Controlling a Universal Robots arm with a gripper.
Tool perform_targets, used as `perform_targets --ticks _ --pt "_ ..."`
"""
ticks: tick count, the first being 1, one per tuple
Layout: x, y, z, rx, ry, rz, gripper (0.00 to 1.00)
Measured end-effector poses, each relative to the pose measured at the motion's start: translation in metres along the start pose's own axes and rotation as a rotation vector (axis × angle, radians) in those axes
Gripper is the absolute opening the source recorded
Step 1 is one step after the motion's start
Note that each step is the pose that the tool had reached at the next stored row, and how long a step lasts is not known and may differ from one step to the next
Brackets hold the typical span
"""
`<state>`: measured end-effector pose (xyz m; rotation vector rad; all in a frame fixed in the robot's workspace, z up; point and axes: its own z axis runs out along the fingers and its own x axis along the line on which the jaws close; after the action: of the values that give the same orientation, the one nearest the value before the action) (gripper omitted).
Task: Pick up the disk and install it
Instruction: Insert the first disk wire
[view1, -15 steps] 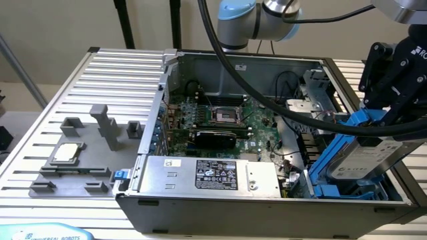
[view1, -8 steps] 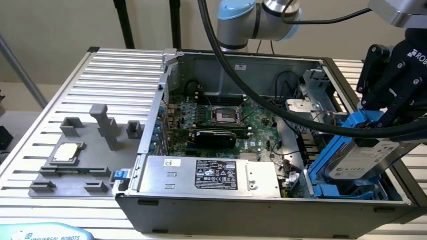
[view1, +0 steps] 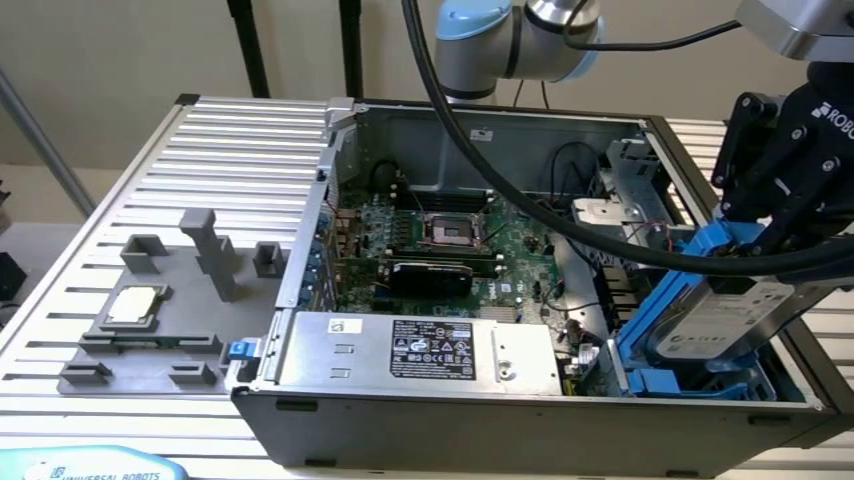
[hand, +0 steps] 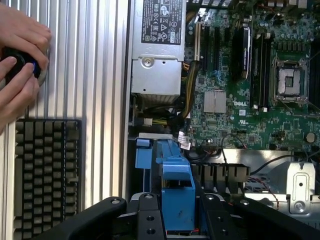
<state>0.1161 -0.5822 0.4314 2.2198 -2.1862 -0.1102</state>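
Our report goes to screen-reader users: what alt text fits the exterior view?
The gripper is letting go of the disk in its blue carrier, tilted at the drive bay on the exterior view's right of an open computer case; its motherboard lies exposed.

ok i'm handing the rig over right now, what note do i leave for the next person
End effector: opening on the disk, letting go of the upper end of its blue carrier.
Disk: tilted over the blue drive bay, at the exterior view's right of the open computer case.
Done: disk is lifted and at the bay.
Left: disk is not yet seated flat in the bay.
Also: a person's hand rests on a knob beside the keyboard.
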Motion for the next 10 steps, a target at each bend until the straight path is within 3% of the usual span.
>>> perform_targets --ticks 10 --pt "-0.0050 -0.0009 0.0028 -0.0016 0.0000 0.000 0.33"
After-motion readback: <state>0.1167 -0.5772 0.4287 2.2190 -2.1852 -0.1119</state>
